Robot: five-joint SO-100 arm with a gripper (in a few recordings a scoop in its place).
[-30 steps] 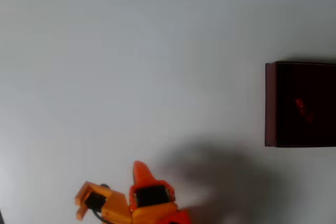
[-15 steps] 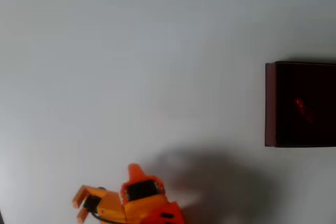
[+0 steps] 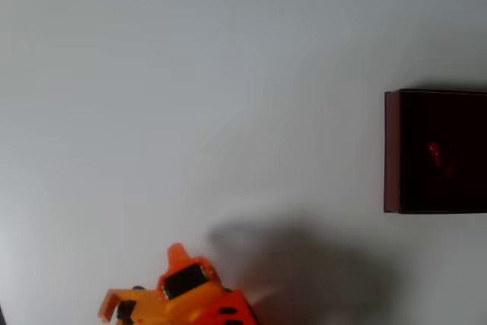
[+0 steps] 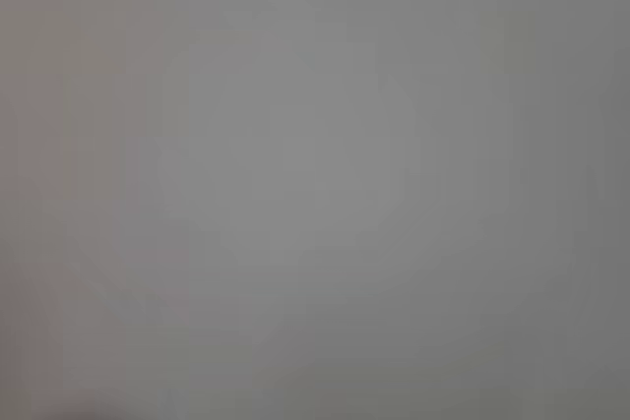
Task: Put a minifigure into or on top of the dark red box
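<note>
Inside dark red box (image 3: 393,150), seemingly minifigure (image 3: 435,153).

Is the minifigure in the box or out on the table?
In. The minifigure shows in the overhead view as a small red shape on the dark floor of the box, inside its walls.

Bare test bench, lab-like — a plain white table (image 3: 190,97) under even light, one orange robot arm (image 3: 183,298) at its edge; room type otherwise undeterminable.
</note>
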